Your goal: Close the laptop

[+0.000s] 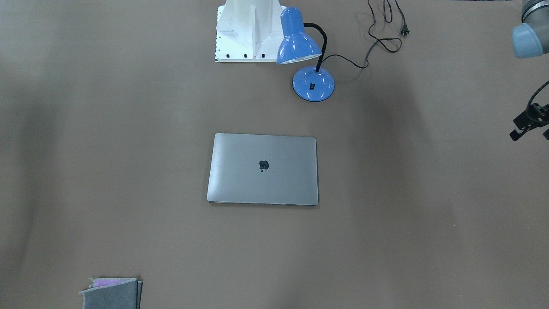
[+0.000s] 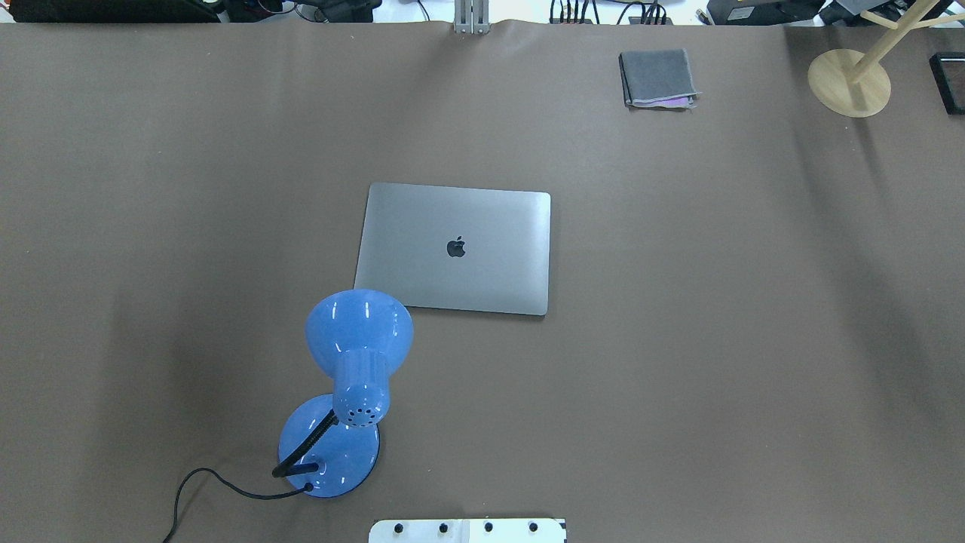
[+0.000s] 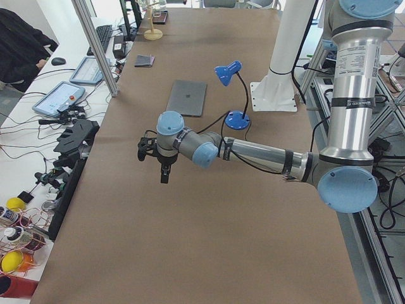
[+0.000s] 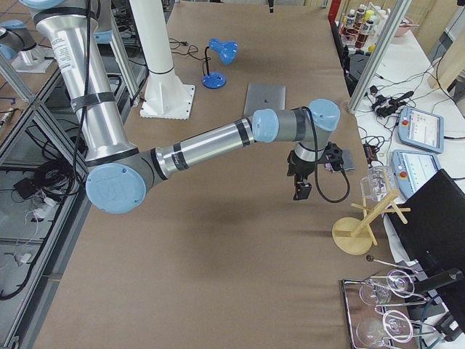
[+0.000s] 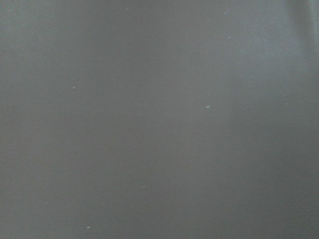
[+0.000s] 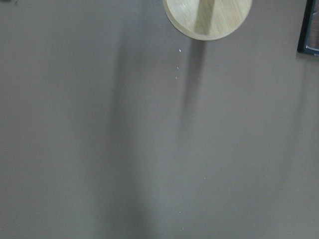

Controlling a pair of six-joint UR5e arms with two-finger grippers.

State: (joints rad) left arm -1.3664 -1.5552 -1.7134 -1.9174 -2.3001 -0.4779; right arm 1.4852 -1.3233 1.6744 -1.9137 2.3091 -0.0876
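Observation:
The laptop (image 1: 262, 169) lies shut and flat in the middle of the brown table, its space-grey lid up with the dark apple logo showing; it also shows in the overhead view (image 2: 454, 247) and both side views (image 3: 187, 97) (image 4: 265, 99). My left gripper (image 3: 161, 168) hangs above the table's left end, far from the laptop; only part of it shows at the front view's right edge (image 1: 529, 124), and it is open. My right gripper (image 4: 299, 190) hangs above the right end, near the wooden stand; I cannot tell its state. The left wrist view shows only table; the right one also shows the stand's round base.
A blue desk lamp (image 2: 354, 377) stands just beside the laptop's near left corner, with its cable (image 1: 381, 38) trailing on the table. A folded grey cloth (image 2: 657, 78) lies far right. A wooden stand (image 2: 848, 83) is at the right end. The white robot base (image 1: 248, 30) is at the near edge, to the right of the lamp.

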